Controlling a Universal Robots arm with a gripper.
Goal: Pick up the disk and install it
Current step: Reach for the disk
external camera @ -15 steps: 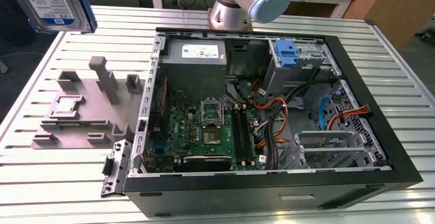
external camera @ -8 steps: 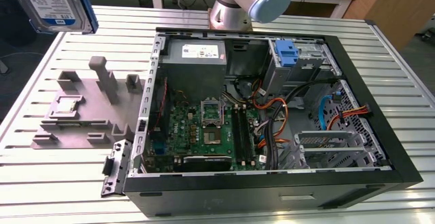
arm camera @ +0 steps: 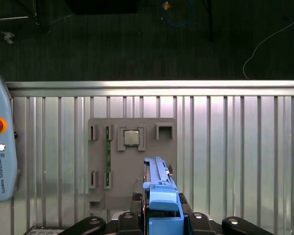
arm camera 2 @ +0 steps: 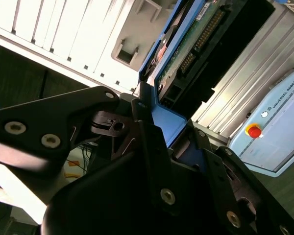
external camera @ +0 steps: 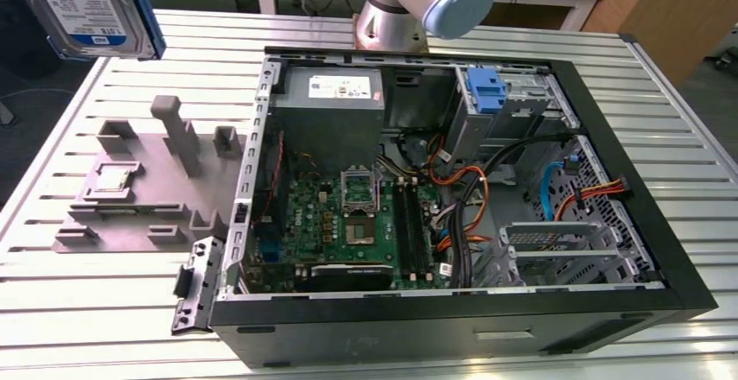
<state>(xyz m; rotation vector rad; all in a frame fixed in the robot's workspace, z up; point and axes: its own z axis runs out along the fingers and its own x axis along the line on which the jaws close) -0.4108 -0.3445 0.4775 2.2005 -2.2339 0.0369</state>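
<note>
Your gripper [arm camera: 161, 218] is clamped shut on the disk [external camera: 95, 10], gripping its edges. The disk hangs above the grey fixture plate [arm camera: 132, 169].

Arm [external camera: 390, 9]: silver-grey tube, pale blue joint cap [external camera: 457, 4]. Claw [arm camera 2: 164, 122]: matte black linkage plates, silver screws [arm camera 2: 167, 196] at the pivots.

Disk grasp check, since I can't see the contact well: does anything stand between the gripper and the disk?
Nothing visible does. The gripper is shut on the disk, clamping its blue carrier bracket.
</note>
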